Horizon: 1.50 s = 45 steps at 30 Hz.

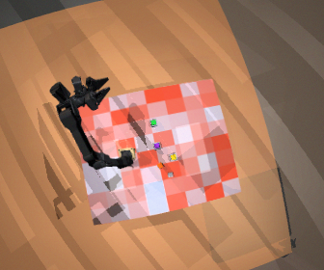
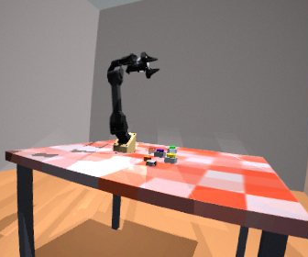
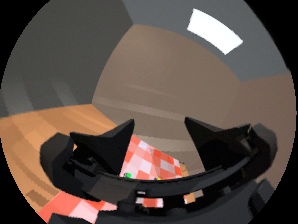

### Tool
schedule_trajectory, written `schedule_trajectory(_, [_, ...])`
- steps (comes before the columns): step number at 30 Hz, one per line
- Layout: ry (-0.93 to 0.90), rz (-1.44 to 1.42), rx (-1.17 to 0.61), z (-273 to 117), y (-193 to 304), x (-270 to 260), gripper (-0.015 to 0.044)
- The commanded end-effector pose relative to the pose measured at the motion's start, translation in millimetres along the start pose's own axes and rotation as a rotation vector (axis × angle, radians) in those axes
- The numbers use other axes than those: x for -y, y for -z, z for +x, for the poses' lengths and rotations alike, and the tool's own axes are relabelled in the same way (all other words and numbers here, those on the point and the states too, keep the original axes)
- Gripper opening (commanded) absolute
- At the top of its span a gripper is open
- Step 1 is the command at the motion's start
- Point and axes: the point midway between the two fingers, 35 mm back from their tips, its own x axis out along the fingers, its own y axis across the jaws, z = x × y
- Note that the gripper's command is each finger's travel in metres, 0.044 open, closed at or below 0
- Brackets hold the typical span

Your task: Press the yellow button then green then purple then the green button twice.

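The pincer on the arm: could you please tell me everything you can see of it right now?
The pincer is matte black, with two pointed, wedge-shaped fingers on a broad curved black body. It stands wide open with nothing between the fingers. The arm carries it high above the checkered table, pointing roughly level and outward, well above the buttons. It touches nothing. In the top view it lies near the cloth's corner, away from the green button.
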Motion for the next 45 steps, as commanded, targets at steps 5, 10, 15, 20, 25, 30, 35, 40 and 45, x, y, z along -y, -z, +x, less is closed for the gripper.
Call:
schedule_trajectory(5, [-0.093,-0.036,-0.123,56,37,7,0.04])
schedule_trajectory(10, [-0.126,-0.01,-0.299,119,92,21,0.04])
schedule_trajectory(15, [-0.167,0.044,-0.529,179,174,41,0.04])
schedule_trajectory(20, [-0.204,0.124,-0.776,214,267,61,0.04])
schedule_trajectory(25, [-0.236,0.234,-1.044,223,367,81,0.04])
schedule_trajectory(30, [-0.257,0.382,-1.338,201,465,98,0.04])
schedule_trajectory(35, [-0.263,0.558,-1.638,153,546,108,0.04])
schedule_trajectory(40, [-0.262,0.603,-1.707,139,561,110,0.04])
schedule_trajectory(45, [-0.261,0.604,-1.706,136,594,90,0.0295])
